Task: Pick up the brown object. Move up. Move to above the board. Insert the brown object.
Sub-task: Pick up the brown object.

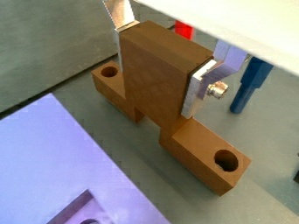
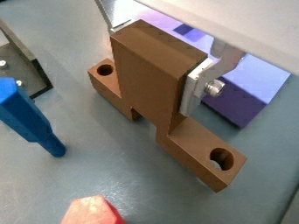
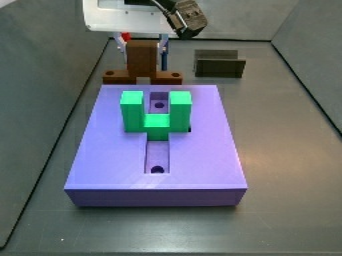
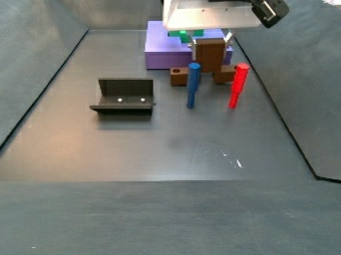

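Observation:
The brown object (image 1: 158, 79) has an upright block on a flat base strip with a hole near each end. My gripper (image 1: 160, 54) is shut on the upright block, with one silver finger (image 1: 200, 89) flat against each side. The same grip shows in a wrist view (image 2: 156, 57). The base strip looks to lie on the grey floor. In the first side view the brown object (image 3: 144, 66) (image 4: 209, 55) stands just beyond the far end of the lavender board (image 3: 201, 150) (image 4: 162, 47), under my gripper (image 3: 144, 45). The board bears a green U-shaped block (image 3: 154, 110).
A blue peg (image 4: 193, 85) (image 2: 30, 118) and a red peg (image 4: 238, 86) (image 2: 93, 213) stand close beside the brown object. A dark olive open box (image 4: 123, 97) (image 3: 221, 65) sits further off. Grey walls ring the floor.

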